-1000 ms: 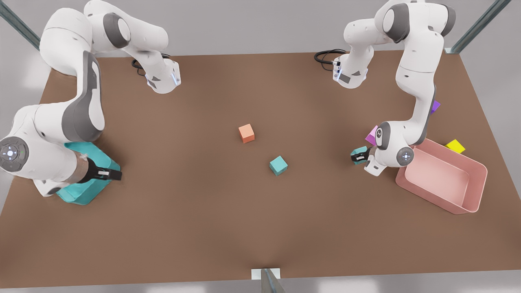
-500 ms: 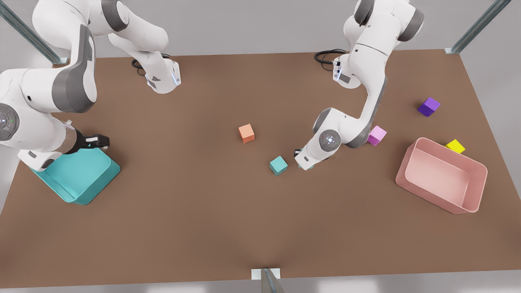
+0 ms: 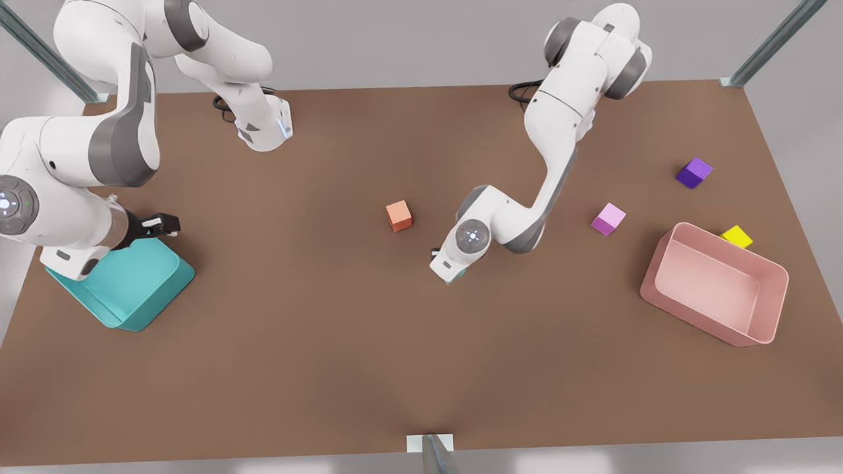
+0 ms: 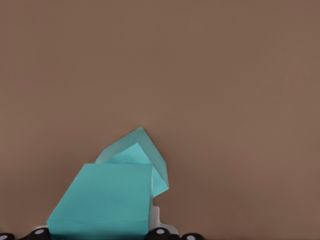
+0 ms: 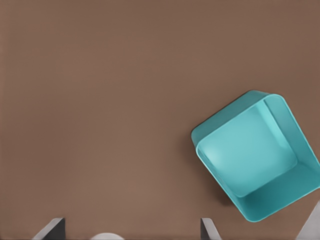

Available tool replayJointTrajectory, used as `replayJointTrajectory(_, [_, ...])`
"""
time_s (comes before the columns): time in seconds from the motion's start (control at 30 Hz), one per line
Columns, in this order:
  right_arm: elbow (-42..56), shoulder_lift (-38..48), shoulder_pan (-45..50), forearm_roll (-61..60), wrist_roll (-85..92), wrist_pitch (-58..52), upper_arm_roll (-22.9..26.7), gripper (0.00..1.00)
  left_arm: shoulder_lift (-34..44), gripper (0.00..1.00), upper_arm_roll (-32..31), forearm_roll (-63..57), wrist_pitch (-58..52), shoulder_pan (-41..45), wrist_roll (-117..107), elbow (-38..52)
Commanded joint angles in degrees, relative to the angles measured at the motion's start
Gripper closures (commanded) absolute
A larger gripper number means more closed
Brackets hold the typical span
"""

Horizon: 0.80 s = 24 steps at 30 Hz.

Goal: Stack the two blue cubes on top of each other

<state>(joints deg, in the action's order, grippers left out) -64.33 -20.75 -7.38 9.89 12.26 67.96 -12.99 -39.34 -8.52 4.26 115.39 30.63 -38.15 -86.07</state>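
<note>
"Starting with the big things, what sits on the tabletop [image 3: 329,368]?"

"Two bins: a pink bin [image 3: 698,322] at the front view's right and a teal bin [image 3: 132,296] at its left. The right gripper [image 3: 164,225] hangs over the teal bin's far edge, that arm waiting, jaws spread wide with nothing between them."

"And the left gripper [image 3: 449,266]?"

"Down near the middle of the tabletop, just beside the orange cube [image 3: 398,216] on the front view's right. Its jaws are clamped on the held blue cube [image 4: 105,200]. The left wrist view shows the second blue cube [image 4: 137,155] on the tabletop right under it, turned at an angle to it. Whether the two touch, I cannot tell."

"Other small things?"

"A pink cube [image 3: 608,218], a purple cube [image 3: 693,172] and a yellow cube [image 3: 736,236], that last one just behind the pink bin"
</note>
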Motion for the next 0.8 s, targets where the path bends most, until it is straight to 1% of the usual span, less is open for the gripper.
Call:
replayJointTrajectory(0.0, [-0.1, 0.1, 0.0, 0.0, 5.3, -0.1, 0.0, 0.0, -0.1, 0.3, 0.0, 0.1, -0.6, 0.1, -15.0, 0.0])
replayJointTrajectory(0.13, [-0.2, 0.0, 0.0, 0.0, 5.3, -0.1, 0.0, 0.0, -0.3, 0.3, 0.0, 0.2, -0.5, 0.0, -15.0, 0.0])
replayJointTrajectory(0.17, [-0.2, 0.1, 0.0, 0.0, 5.3, -0.1, 0.0, 0.0, -0.4, 0.0, 0.0, 0.2, -0.5, 0.0, -15.0, 0.0])
replayJointTrajectory(0.4, [-0.6, 0.1, 0.0, 0.0, 5.3, -0.1, 0.0, 0.0, 0.0, 0.0, 0.0, 0.2, -0.6, -0.2, -16.3, 0.1])
replayJointTrajectory(0.47, [-0.6, 0.1, 0.0, 0.0, 5.3, -0.1, 0.0, 0.0, 0.0, 0.0, 0.0, 0.2, -4.5, -0.3, -16.3, 2.2])
replayJointTrajectory(0.7, [-0.4, 0.2, 0.0, 0.0, 5.4, -0.1, 0.0, 0.0, 0.6, 0.0, 0.1, -0.2, -8.9, -0.6, -16.3, 4.4])
replayJointTrajectory(0.73, [-0.4, 0.3, 0.0, 0.0, 5.4, -0.1, 0.0, 0.0, 1.5, 0.0, 0.4, -0.2, -18.3, -0.7, -16.2, 9.5])
replayJointTrajectory(0.77, [-0.4, 0.2, 0.0, 0.0, 5.4, -0.1, 0.0, 0.0, 2.6, 0.0, 0.4, -1.4, -36.1, -4.3, -16.2, 20.9])
